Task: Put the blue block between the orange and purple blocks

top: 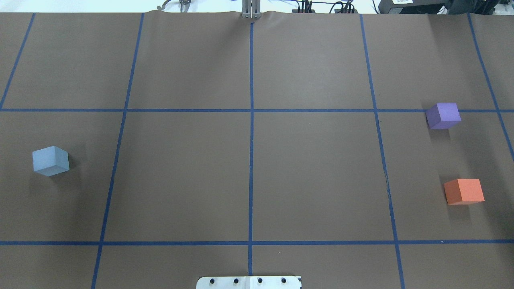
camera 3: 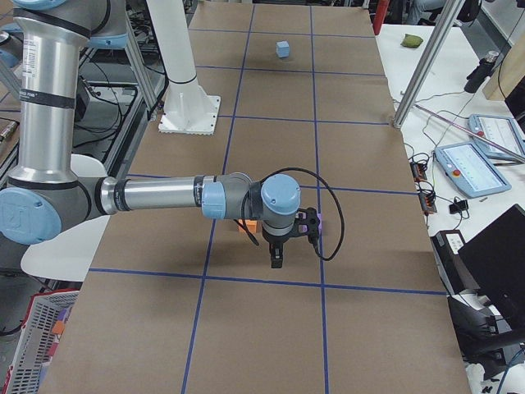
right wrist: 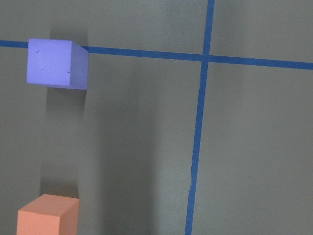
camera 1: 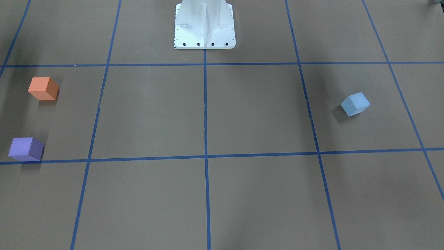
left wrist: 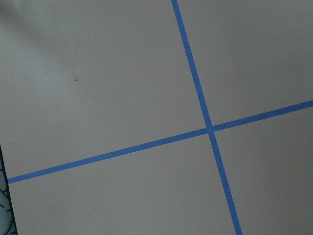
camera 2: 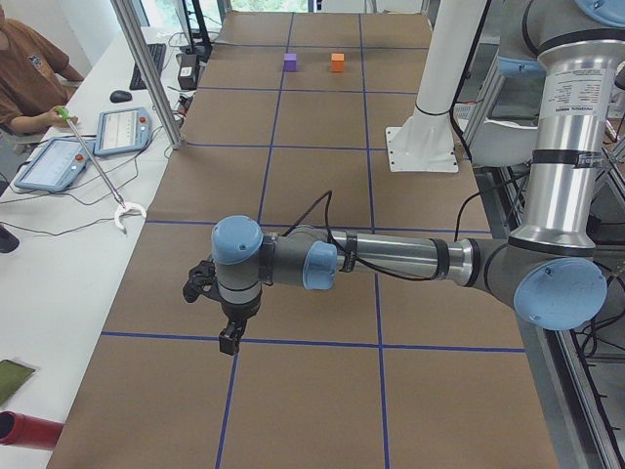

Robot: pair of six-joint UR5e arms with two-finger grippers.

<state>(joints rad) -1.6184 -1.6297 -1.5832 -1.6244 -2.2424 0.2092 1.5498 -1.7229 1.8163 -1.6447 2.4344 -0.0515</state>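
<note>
The light blue block (camera 1: 355, 104) sits alone on the brown table on my left side; it also shows in the overhead view (top: 50, 160). The orange block (camera 1: 43, 89) and purple block (camera 1: 26, 149) sit apart on my right side, with a bare gap between them (top: 464, 191) (top: 443, 115). My left gripper (camera 2: 229, 337) hangs over the table and shows only in the exterior left view; I cannot tell if it is open. My right gripper (camera 3: 276, 261) hovers near the orange and purple blocks and shows only in the exterior right view; I cannot tell if it is open.
The white robot pedestal (camera 1: 204, 24) stands at the table's middle rear. Blue tape lines (top: 251, 120) grid the brown paper. A side table with tablets (camera 2: 122, 132) and a seated operator (camera 2: 29, 68) lies beyond the far edge.
</note>
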